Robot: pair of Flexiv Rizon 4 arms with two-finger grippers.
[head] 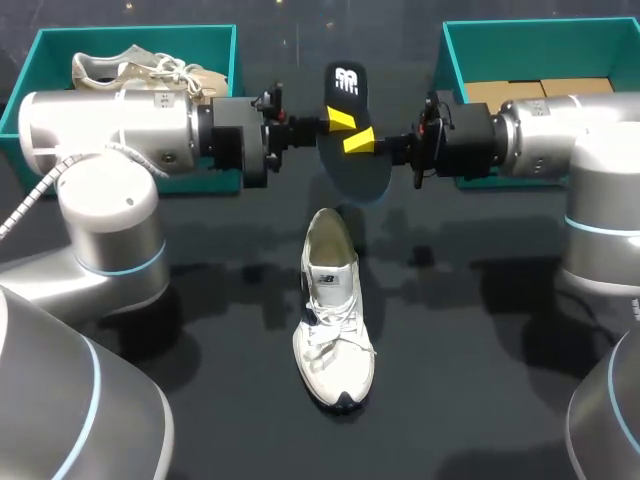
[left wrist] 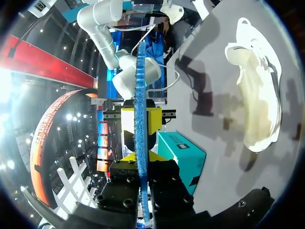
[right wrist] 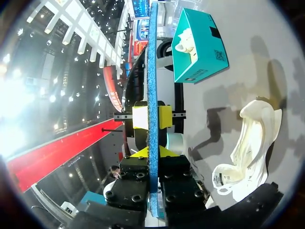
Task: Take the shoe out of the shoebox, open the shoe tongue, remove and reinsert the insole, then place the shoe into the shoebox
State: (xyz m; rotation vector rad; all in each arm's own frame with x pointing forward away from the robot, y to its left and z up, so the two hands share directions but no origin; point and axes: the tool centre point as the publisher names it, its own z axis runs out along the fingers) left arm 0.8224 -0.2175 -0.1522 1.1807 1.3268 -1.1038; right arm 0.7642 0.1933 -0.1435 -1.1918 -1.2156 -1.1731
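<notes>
A dark insole [head: 346, 84] with a blue underside hangs on edge in the air above the table's middle, held from both sides. My left gripper [head: 340, 120] is shut on it from the left and my right gripper [head: 358, 143] from the right, yellow tips almost meeting. In the left wrist view the insole's blue edge [left wrist: 139, 86] runs between my left gripper [left wrist: 141, 157]. The right wrist view shows the same edge [right wrist: 152, 71] inside my right gripper [right wrist: 152, 153]. The white shoe [head: 335, 320] lies on the table below, toe toward the front, its opening spread [left wrist: 257, 95] [right wrist: 248, 143].
A teal shoebox [head: 30, 75] at the back left holds a second pale shoe [head: 130, 68]. Another teal box [head: 455, 60] at the back right has brown cardboard inside. Both arms span the table's rear half.
</notes>
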